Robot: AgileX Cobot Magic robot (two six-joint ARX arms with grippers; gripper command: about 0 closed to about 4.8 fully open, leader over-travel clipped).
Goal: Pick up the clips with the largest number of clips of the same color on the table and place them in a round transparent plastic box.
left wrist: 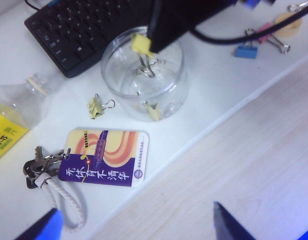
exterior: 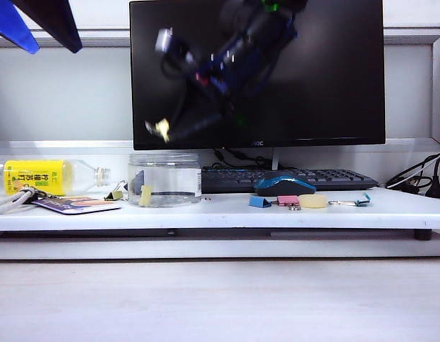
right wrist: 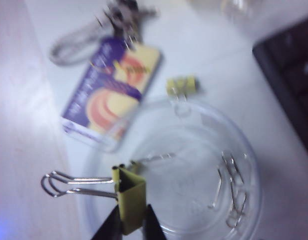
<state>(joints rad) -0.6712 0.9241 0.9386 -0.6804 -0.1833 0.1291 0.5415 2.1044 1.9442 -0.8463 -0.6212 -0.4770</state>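
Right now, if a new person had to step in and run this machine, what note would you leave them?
Right gripper: shut on a pale-yellow clip, held above the round clear box.
Left gripper: open, holding nothing, raised over the table's front edge.
Done: one yellow clip in the box.
Still to do: drop the held clip in, then fetch the last yellow clip on the table beside the box.
Leave the blue clip and pink clip alone.

Exterior frontal, low; wrists overhead, sharing box (left wrist: 144,75).
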